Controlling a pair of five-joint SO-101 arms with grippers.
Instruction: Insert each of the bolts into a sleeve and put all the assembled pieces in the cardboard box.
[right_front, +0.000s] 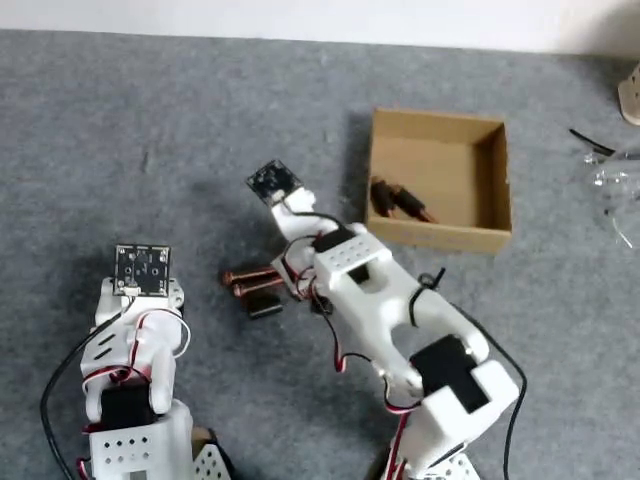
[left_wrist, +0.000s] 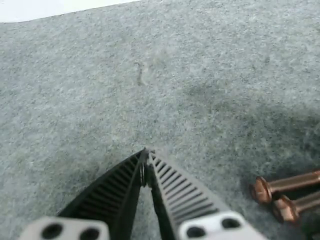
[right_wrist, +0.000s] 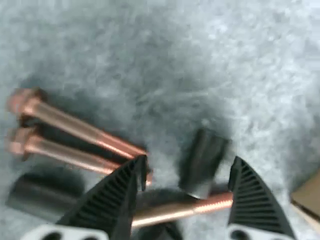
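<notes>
Bolts and sleeves lie loose on a grey, fuzzy mat (right_front: 150, 130), just beside an open cardboard box (right_front: 438, 236) of plain brown board. Dark assembled pieces (right_front: 400, 202) already rest inside the box against one wall.

The right gripper (right_wrist: 187, 161) hangs low over the loose parts with its 2 ridged black fingers spread wide and holding nothing. Between them lies a short black sleeve (right_wrist: 202, 160), a matt, round tube. Its long axis runs roughly across the line joining the 2 fingertips, so closing would likely press the fingers on its curved sides. A copper bolt (right_wrist: 180, 212) lies close under the sleeve's near end, its smooth shaft running almost from finger to finger. Whether it touches the sleeve is unclear.

Off to one side of the fingers, 2 more copper bolts (right_wrist: 75, 122) lie side by side and nearly parallel, with flanged hexagonal heads at the far end and shiny shafts. A second black sleeve (right_wrist: 42, 197) lies just beside them.

The left gripper (left_wrist: 147, 165) sits over bare mat with its ridged fingers pressed together and empty. The heads of the 2 parallel bolts lie near it but apart. The right arm is plainly the nearer one to the sleeve.
</notes>
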